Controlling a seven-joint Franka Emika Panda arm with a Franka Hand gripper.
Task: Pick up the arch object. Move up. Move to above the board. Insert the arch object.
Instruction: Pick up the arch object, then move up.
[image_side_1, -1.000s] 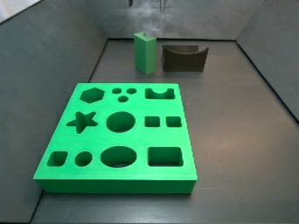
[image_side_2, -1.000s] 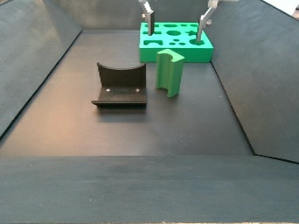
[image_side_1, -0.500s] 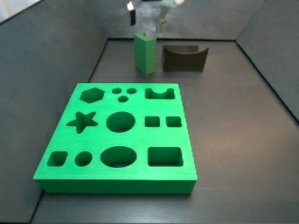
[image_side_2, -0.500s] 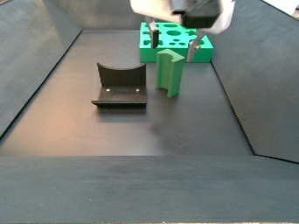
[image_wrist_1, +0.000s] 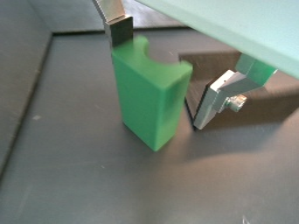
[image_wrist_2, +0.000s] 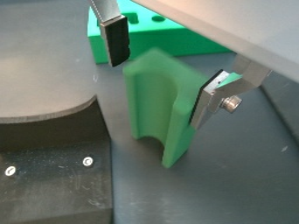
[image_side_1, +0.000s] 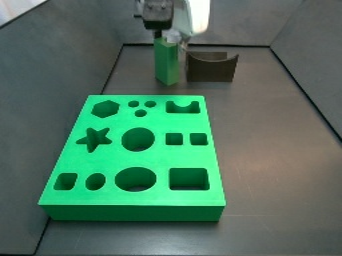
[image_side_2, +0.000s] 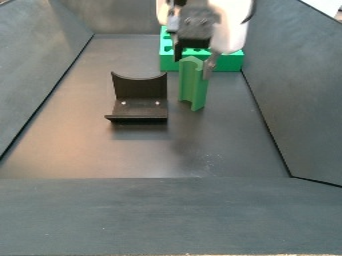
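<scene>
Gripper (image_wrist_2: 170, 66) hangs wide open over the top of the arch object (image_wrist_2: 162, 105), its silver fingers (image_wrist_1: 215, 101) on either side and apparently clear of it, gripping nothing. That smooth matte green block stands upright on the dark floor, curved notch running down its side, just beside the brown U-shaped block (image_side_1: 211, 66) and well apart from the board (image_side_1: 135, 155). If one pad lands first, the tall piece could tip or twist, then jam at the board's arch hole.
</scene>
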